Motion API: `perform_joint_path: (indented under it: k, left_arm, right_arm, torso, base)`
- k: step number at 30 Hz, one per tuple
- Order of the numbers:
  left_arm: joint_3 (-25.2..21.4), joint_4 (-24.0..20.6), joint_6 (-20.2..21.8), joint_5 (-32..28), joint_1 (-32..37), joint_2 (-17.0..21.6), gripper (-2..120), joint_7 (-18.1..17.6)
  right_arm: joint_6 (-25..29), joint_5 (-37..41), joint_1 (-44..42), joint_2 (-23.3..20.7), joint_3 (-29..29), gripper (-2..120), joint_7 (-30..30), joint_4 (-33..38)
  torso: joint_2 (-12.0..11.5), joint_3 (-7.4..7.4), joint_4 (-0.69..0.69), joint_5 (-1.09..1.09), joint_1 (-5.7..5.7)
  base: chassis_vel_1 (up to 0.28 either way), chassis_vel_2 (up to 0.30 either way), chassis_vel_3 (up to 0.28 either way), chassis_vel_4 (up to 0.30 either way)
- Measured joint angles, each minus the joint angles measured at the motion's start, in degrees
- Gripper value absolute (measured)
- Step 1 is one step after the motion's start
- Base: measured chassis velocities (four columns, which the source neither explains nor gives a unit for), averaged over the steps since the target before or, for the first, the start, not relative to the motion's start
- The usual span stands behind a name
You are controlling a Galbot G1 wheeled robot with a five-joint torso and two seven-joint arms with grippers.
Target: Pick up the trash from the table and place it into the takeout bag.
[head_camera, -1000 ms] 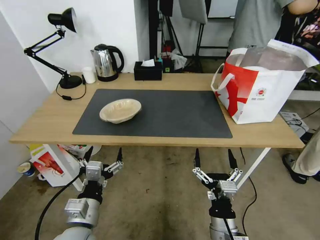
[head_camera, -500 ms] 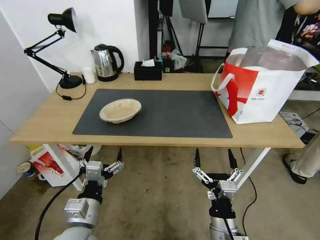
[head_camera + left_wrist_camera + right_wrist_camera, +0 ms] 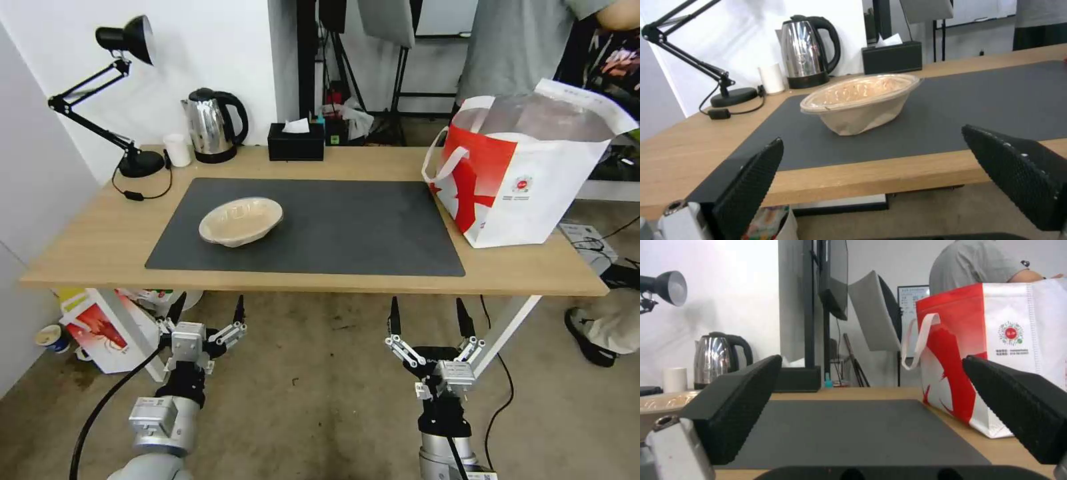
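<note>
A shallow beige oval bowl (image 3: 241, 221) (image 3: 859, 99) (image 3: 660, 406), the trash, rests on the left half of the dark grey mat (image 3: 373, 227) of the light-wood table (image 3: 100, 233). The takeout bag (image 3: 533, 193) (image 3: 1018, 353), white with a red side panel and a loop handle, stands open at the table's right end. My left gripper (image 3: 207, 308) (image 3: 876, 146) is held open above table height, just short of the table's front edge, in front of the bowl. To its right, my right gripper (image 3: 427, 315) (image 3: 871, 366) is open too, above table height and short of the same edge, with nothing between its fingers.
A black desk lamp (image 3: 123, 40), a small white cup (image 3: 177, 149), a steel kettle (image 3: 212, 124) and a black tissue box (image 3: 296, 141) line the table's far edge. A red-and-white lobster bag (image 3: 100, 330) sits on the floor at left. A person stands behind the takeout bag.
Both arms, the bowl and the bag have stayed still. Only the people at the right edge have shifted slightly.
</note>
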Motion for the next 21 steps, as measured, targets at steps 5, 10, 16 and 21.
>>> perform_joint_path:
  k: [5, 10, 16, 21]
  left_arm:
    - [-1.8, 2.9, -4.7, -0.1, -1.6, -0.2, 100, 1.3]
    - [-4.2, 6.9, -11.1, -0.3, -3.6, -0.5, 100, 3.1]
    - [-7.7, 12.7, -20.4, -0.7, -6.7, -1.1, 100, 5.8]
    - [-10.9, 17.8, -28.8, -1.0, -9.5, -1.5, 100, 8.2]
  right_arm:
    - [0.0, 0.0, 0.0, 0.0, 0.0, 100, 0.0, 0.0]
    - [0.0, 0.0, 0.0, 0.0, 0.0, 100, 0.0, 0.0]
    - [0.0, 0.0, 0.0, 0.0, 0.0, 100, 0.0, 0.0]
    - [0.0, 0.0, 0.0, 0.0, 0.0, 100, 0.0, 0.0]
  torso:
    - [0.0, 0.0, 0.0, 0.0, 0.0]
    - [0.0, 0.0, 0.0, 0.0, 0.0]
    - [0.0, 0.0, 0.0, 0.0, 0.0]
    - [0.0, 0.0, 0.0, 0.0, 0.0]
  base:
    - [0.0, 0.0, 0.0, 0.0]
    - [0.0, 0.0, 0.0, 0.0]
    - [0.0, 0.0, 0.0, 0.0]
    - [0.0, 0.0, 0.0, 0.0]
